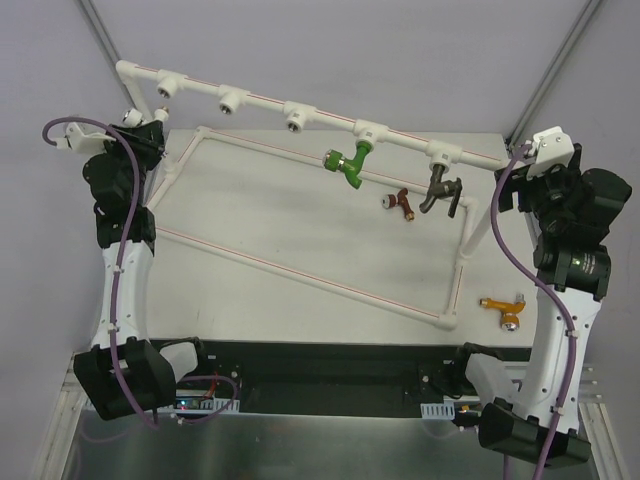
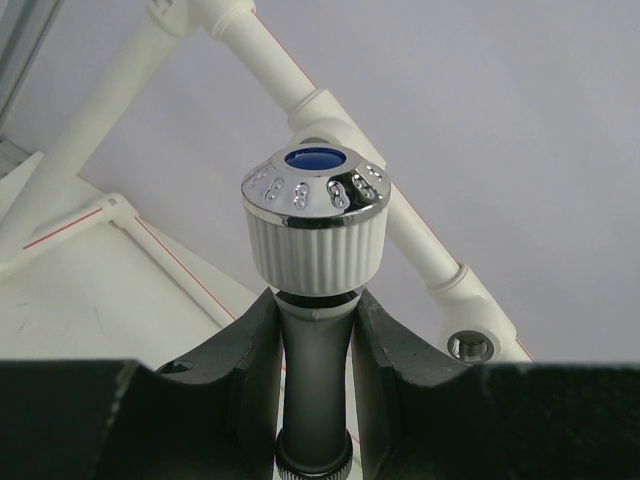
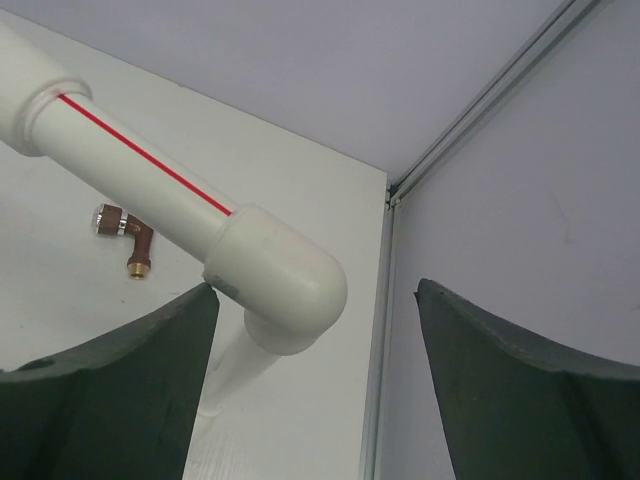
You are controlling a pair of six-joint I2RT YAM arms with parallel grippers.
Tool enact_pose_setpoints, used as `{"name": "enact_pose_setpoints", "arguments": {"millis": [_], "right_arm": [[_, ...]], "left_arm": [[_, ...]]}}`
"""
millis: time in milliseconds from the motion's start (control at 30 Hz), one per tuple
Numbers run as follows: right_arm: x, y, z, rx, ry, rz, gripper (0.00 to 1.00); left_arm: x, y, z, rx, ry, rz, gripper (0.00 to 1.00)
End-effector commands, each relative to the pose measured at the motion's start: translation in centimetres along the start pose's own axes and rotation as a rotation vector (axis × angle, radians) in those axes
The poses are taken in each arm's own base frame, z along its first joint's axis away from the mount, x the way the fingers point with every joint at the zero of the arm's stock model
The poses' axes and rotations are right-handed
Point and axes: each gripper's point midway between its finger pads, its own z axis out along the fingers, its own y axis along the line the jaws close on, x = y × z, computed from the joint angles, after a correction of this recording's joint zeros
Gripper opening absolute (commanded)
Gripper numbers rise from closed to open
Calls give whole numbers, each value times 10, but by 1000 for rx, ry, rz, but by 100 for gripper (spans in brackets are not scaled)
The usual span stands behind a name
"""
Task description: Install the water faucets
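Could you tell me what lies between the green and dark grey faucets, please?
The top view shows the dark red faucet lying on the table between them.

A pipe frame (image 1: pixel 300 275) lies on the table (image 1: pixel 250 210). On its rear pipe, the first faucet (image 1: pixel 347 165) hangs left of the second faucet (image 1: pixel 438 192). A third faucet (image 1: pixel 402 203) lies between them, a fourth faucet (image 1: pixel 503 306) outside the frame's right front corner, a fifth faucet (image 2: pixel 315 225) in the left gripper (image 2: pixel 315 320), rear left.
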Motion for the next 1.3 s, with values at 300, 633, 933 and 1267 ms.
{"name": "enact_pose_setpoints", "arguments": {"millis": [300, 633, 933, 1267], "right_arm": [[-81, 3, -38, -45, -210, -53, 85], [-164, 24, -29, -295, -342, -8, 87], [-176, 91, 31, -546, -229, -120, 91], [-141, 154, 79, -709, -112, -178, 87]], "left_arm": [[-14, -31, 21, 149, 4, -92, 0], [5, -27, 12, 183, 64, -134, 0], [14, -32, -19, 189, 103, -64, 0], [23, -29, -25, 195, 126, -94, 0]]}}
